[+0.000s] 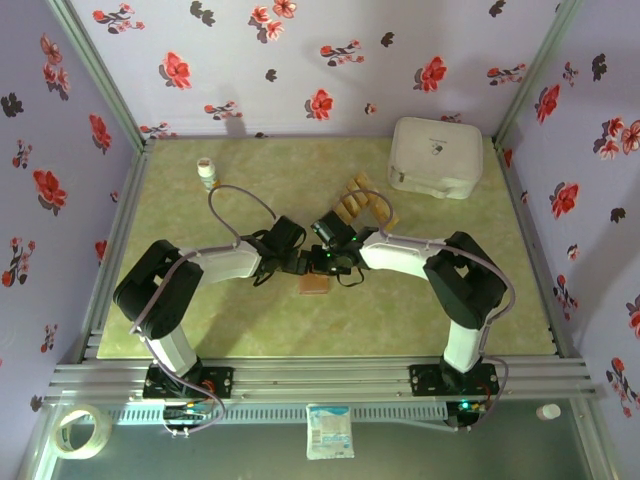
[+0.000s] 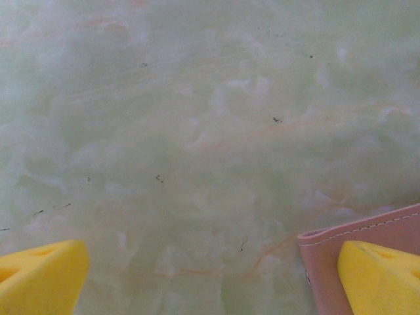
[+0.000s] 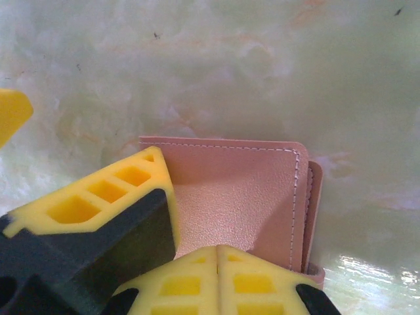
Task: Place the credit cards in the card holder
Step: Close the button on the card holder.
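worktop [image 1: 200, 320]: pale green marbled sheet, smooth, faintly speckled.
card holder [image 3: 243, 197]: flat reddish-pink grained leather, white stitching, rounded corners; lies folded near the worktop's middle, under both wrists.
right fingers [image 3: 197, 285]: yellow, hollow-celled, pressed together, tips over the holder's near edge.
left fingers [image 2: 46, 275]: yellow, wide apart, one over a holder corner, gripping nothing.
wooden rack [image 1: 365, 205]: tan, slatted, just behind the arms.
white rounded box [image 1: 435, 155]: far right corner.
small bottle [image 1: 206, 172]: far left.
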Robot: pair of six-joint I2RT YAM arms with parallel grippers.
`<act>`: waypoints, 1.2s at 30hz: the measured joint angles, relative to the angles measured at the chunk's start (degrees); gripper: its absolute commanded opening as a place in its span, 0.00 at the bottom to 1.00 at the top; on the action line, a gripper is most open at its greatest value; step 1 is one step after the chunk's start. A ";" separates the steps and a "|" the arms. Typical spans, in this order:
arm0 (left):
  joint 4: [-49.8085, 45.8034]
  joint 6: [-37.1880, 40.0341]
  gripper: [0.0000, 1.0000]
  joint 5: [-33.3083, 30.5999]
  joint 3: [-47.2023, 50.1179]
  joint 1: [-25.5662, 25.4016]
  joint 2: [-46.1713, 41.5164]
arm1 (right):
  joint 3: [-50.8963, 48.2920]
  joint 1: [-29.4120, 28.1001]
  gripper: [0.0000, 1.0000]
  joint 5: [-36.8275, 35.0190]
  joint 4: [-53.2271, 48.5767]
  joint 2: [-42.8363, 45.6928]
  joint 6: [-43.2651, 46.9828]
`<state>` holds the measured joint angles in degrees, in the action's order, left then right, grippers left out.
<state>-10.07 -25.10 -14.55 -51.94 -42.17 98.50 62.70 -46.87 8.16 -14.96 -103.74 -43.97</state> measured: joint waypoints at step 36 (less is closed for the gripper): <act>-0.20 0.00 0.98 -0.04 0.00 0.00 0.00 | -10.25 -4.50 0.00 -9.62 16.74 1.86 -2.64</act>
<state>-10.26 -25.10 -14.59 -51.94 -42.17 98.50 52.45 -51.37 -1.45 1.78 -101.89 -46.61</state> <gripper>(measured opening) 0.983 0.040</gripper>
